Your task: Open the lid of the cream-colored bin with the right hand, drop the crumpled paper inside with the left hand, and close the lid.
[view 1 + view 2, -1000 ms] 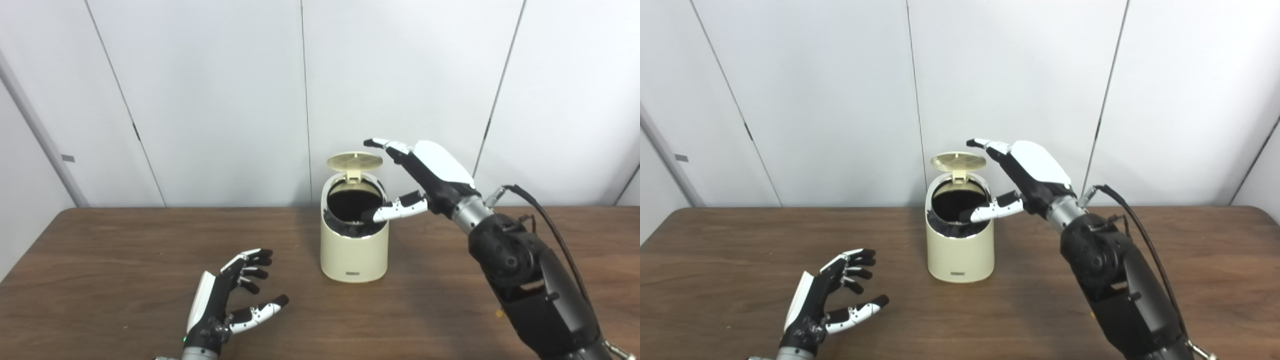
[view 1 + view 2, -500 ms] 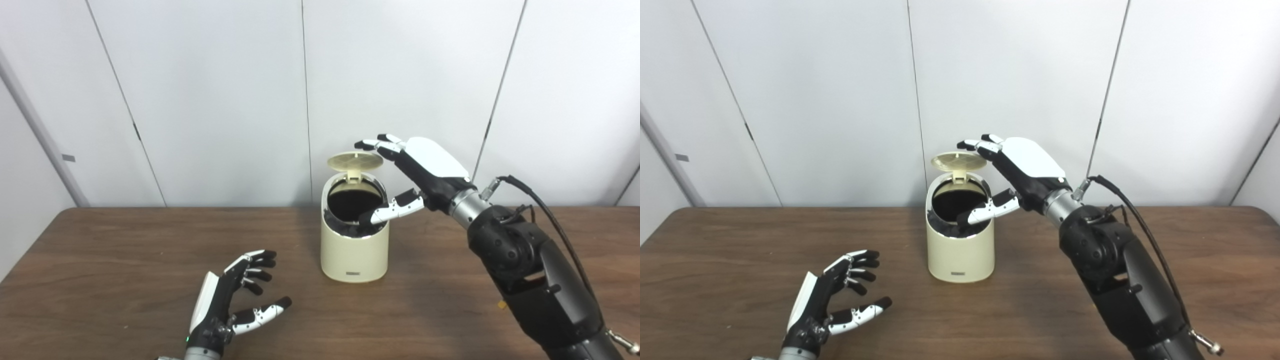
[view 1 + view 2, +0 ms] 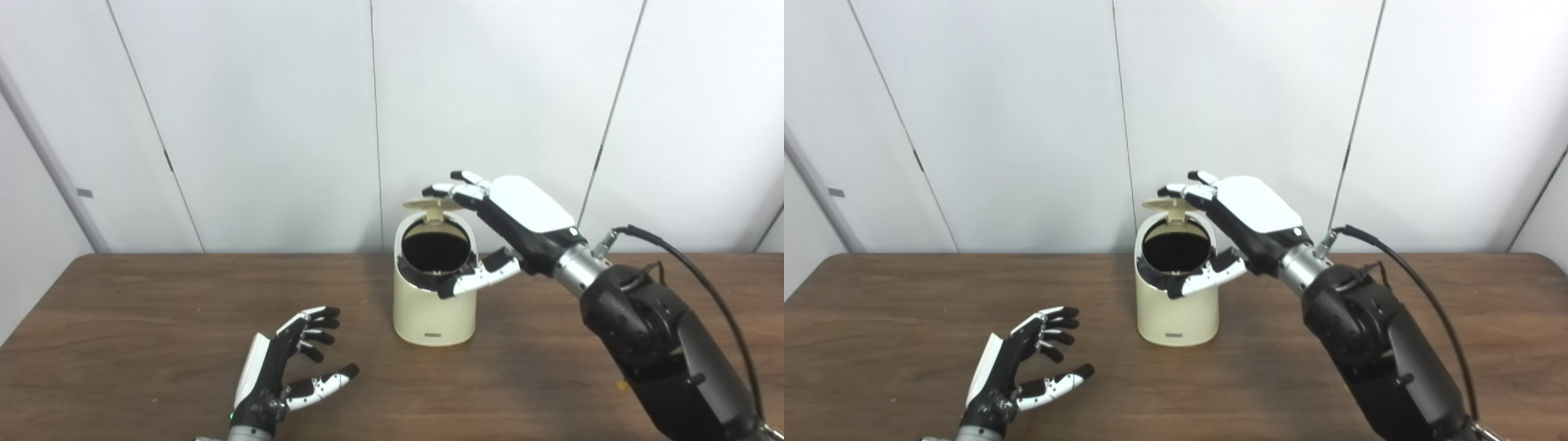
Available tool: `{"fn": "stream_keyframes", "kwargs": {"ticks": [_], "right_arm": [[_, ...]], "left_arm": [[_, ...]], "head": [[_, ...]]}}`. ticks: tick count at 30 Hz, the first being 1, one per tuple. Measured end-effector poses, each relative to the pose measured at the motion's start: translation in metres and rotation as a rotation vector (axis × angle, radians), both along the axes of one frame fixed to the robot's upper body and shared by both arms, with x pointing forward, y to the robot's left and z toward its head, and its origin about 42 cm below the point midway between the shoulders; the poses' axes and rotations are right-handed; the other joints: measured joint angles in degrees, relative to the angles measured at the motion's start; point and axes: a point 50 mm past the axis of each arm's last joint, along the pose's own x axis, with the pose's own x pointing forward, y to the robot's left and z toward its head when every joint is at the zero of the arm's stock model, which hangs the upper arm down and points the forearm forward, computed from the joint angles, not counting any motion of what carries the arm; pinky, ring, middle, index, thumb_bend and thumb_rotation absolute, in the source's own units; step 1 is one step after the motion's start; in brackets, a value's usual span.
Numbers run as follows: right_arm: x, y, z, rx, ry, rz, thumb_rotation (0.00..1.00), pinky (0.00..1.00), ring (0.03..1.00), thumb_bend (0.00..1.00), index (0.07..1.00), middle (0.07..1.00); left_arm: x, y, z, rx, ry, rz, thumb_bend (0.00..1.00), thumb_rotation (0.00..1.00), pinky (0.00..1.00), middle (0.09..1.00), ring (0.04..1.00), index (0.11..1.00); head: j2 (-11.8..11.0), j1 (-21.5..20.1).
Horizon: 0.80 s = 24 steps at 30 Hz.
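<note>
A cream-colored bin (image 3: 433,306) stands in the middle of the brown table (image 3: 122,318). Its dark mouth shows. Its round lid (image 3: 432,204) is hinged at the back and tilted partway down. My right hand (image 3: 508,226) is open above the bin. Its fingertips (image 3: 442,190) rest on top of the lid, and its thumb (image 3: 474,282) hangs in front of the bin's right rim. My left hand (image 3: 278,373) is open and empty, held low above the table to the front left of the bin. No crumpled paper is in view.
White wall panels (image 3: 257,122) stand right behind the table's far edge. My right forearm (image 3: 661,343) with a black cable (image 3: 692,269) crosses the table's right side.
My right hand has moved left onto the lid, and the lid has tipped down from nearly upright to partway closed. The left hand has barely moved.
</note>
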Motion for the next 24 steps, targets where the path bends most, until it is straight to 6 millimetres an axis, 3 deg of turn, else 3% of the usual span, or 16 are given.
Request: {"fn": "stream_keyframes", "kwargs": {"ticks": [9, 18, 24], "right_arm": [[-0.006, 0.003, 0.001, -0.022, 0.02, 0.029, 0.5, 0.91, 0.973, 0.78, 0.842, 0.839], [-0.007, 0.001, -0.006, -0.033, 0.047, 0.03, 0.47, 0.9, 0.941, 0.79, 0.782, 0.794], [-0.007, 0.001, -0.01, -0.046, 0.054, 0.023, 0.5, 0.91, 0.941, 0.8, 0.755, 0.764]], "left_arm": [[0.0, -0.002, -0.001, -0.006, 0.007, -0.001, 0.7, 0.08, 0.51, 0.716, 0.643, 0.747], [0.0, -0.001, 0.0, -0.003, 0.007, 0.0, 0.7, 0.08, 0.5, 0.714, 0.637, 0.743], [0.0, -0.002, -0.001, -0.004, 0.007, -0.001, 0.71, 0.08, 0.51, 0.712, 0.638, 0.741]], "head": [[0.7, 0.26], [1.23, 0.44], [1.84, 0.53]]}}
